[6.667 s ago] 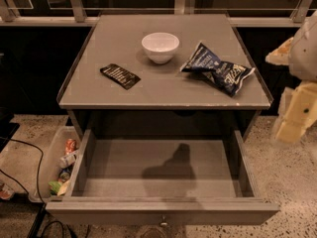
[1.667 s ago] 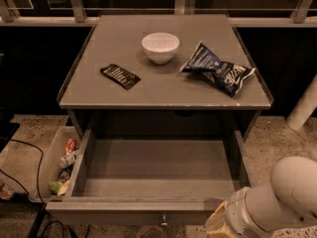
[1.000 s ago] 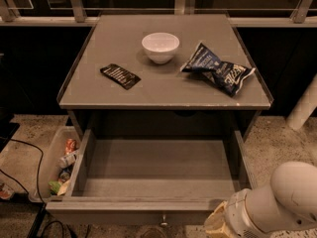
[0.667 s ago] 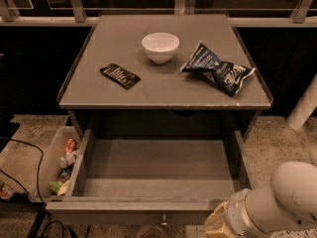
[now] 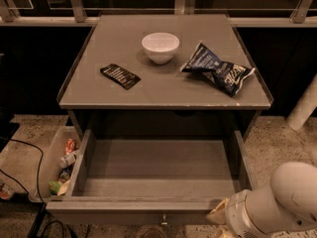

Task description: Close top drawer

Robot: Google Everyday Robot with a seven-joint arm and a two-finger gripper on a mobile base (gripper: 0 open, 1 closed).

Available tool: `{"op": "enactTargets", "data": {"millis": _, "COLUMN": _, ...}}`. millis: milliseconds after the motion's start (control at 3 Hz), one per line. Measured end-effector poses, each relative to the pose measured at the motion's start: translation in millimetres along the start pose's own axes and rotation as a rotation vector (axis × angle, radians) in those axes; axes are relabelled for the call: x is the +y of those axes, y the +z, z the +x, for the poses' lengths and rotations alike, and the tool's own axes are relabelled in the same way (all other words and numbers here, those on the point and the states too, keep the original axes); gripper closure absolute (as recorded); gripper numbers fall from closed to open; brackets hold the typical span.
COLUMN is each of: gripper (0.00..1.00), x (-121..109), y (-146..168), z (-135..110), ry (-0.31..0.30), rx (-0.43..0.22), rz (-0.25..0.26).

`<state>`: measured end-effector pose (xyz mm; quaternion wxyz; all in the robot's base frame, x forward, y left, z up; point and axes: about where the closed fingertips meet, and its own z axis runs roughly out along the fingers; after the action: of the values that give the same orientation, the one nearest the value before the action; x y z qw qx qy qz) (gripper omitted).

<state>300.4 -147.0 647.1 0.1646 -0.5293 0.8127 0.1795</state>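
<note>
The top drawer (image 5: 158,170) is a wide shallow grey wooden drawer, pulled fully out under the cabinet top, with nothing in it. Its front panel (image 5: 133,212) runs along the bottom of the view, with a small round metal knob (image 5: 162,220) at its centre. My arm's white and cream body (image 5: 270,207) fills the bottom right corner. The gripper end (image 5: 220,217) sits at the drawer front's right end, just right of the knob. A cream finger pad is visible at the drawer front's bottom edge.
On the cabinet top (image 5: 119,48) sit a white bowl (image 5: 160,47), a dark blue chip bag (image 5: 218,74) and a black flat packet (image 5: 120,76). A clear bin (image 5: 59,165) with snack packets stands on the floor at the left. A black cable (image 5: 25,152) lies beside it.
Over several seconds my arm came from the far right side down to the drawer front's right end. In the last second it has barely moved. The drawer stays open.
</note>
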Motion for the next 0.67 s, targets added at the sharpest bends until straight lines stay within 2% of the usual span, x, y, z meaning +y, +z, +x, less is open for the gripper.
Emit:
{"op": "enactTargets", "data": {"millis": 333, "gripper": 0.00, "x": -10.7, "y": -2.4, "z": -4.6, "ry": -0.002, "rx": -0.036, "rz": 0.014}}
{"op": "enactTargets", "data": {"millis": 667, "gripper": 0.20, "x": -49.0, "y": -12.7, "z": -8.1, "ry": 0.036, "rx": -0.160, "rz": 0.064}}
